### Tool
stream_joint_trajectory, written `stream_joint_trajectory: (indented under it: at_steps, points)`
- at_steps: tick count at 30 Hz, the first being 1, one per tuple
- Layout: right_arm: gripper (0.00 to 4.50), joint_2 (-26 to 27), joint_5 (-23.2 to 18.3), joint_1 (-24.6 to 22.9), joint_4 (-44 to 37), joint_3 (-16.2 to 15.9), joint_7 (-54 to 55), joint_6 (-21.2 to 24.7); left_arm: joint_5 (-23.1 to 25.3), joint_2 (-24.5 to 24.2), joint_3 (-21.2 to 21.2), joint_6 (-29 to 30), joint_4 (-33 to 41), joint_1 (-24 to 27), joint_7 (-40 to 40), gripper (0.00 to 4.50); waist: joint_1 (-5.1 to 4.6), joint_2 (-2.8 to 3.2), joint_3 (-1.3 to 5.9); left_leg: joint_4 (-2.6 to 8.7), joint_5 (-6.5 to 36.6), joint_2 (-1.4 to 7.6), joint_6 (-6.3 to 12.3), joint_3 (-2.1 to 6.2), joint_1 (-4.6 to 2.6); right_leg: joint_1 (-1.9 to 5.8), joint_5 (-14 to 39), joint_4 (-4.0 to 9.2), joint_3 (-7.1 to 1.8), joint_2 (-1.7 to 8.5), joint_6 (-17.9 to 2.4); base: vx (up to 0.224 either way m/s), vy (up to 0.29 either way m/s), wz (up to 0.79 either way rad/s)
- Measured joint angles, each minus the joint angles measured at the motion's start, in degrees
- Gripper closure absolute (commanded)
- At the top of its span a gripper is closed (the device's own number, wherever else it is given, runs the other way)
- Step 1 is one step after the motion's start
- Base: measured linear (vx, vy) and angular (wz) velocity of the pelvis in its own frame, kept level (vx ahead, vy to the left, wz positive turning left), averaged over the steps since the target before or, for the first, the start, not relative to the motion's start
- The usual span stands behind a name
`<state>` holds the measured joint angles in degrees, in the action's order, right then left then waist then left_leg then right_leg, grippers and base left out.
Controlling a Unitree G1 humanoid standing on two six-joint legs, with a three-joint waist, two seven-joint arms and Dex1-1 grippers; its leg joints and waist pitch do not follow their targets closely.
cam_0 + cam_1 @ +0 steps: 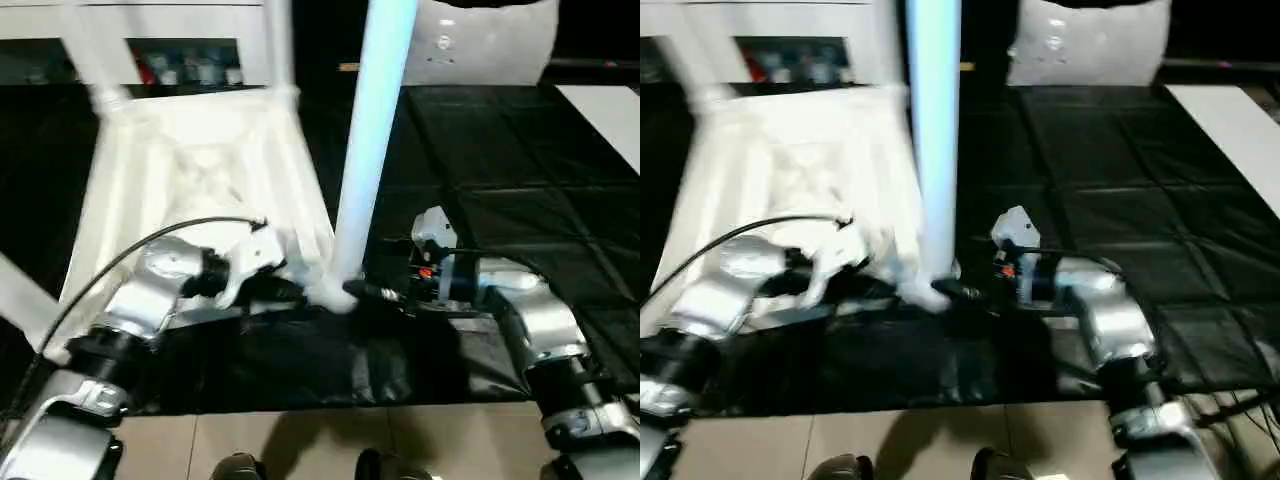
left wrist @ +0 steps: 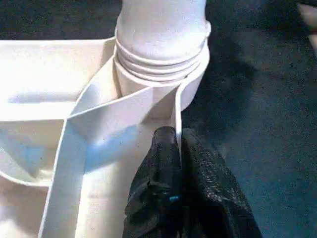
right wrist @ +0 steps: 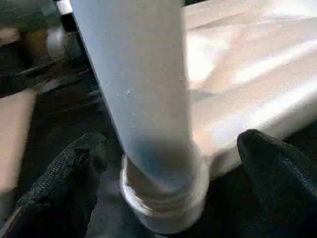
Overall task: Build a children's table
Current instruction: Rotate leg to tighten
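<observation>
The children's table (image 1: 190, 170) is lying upside down on the black mat (image 1: 520, 170), ribbed underside up, so the corner sockets are being presented for legs. A leg (image 1: 370, 140) is standing upright in the near right socket (image 2: 163, 74). The table's rim is being pinched just beside that socket by the left gripper (image 2: 177, 148), its fingers together on the thin wall, probably to steady it. The right gripper (image 3: 173, 163) is being held wide apart on either side of the leg's base. A white cabinet (image 1: 170, 40) is standing far left; tiled floor (image 1: 300, 440) is showing nearest.

table top (image 1: 200, 170): smooth white plastic | leg (image 1: 372, 140): glossy plastic | forearms (image 1: 525, 310): silver metal
</observation>
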<state>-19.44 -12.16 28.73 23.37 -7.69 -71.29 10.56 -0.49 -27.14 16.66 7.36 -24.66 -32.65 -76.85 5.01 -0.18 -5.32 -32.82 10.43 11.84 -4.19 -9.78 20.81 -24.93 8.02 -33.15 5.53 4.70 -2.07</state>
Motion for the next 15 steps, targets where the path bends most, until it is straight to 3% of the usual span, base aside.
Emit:
stream_joint_trajectory:
  at_steps: [5, 15]
  points:
    - [0.37, -0.35, -1.21, 0.85, 0.73, -1.89, -5.62, 0.31, -1.05, -0.26, 1.51, -1.44, 0.15, -0.01, -4.05, 4.50, 0.74, 0.00, 0.00, -0.38, 0.18, -0.05, -0.32, -0.09, 0.18, 0.04, -0.05, -0.09, -0.02, 0.24, -0.01, 0.000, 0.000, 0.00]
    - [1.33, -2.12, -2.22, 3.04, 3.19, -4.51, -15.02, 2.75, -1.50, -0.90, 3.19, -3.79, -0.06, -0.10, -8.10, 4.50, 1.19, -0.03, 0.02, -0.84, 0.19, -0.08, -0.34, -0.11, 0.25, 0.07, -0.08, -0.42, -0.02, 0.44, -0.01, 0.000, 0.000, 0.00]
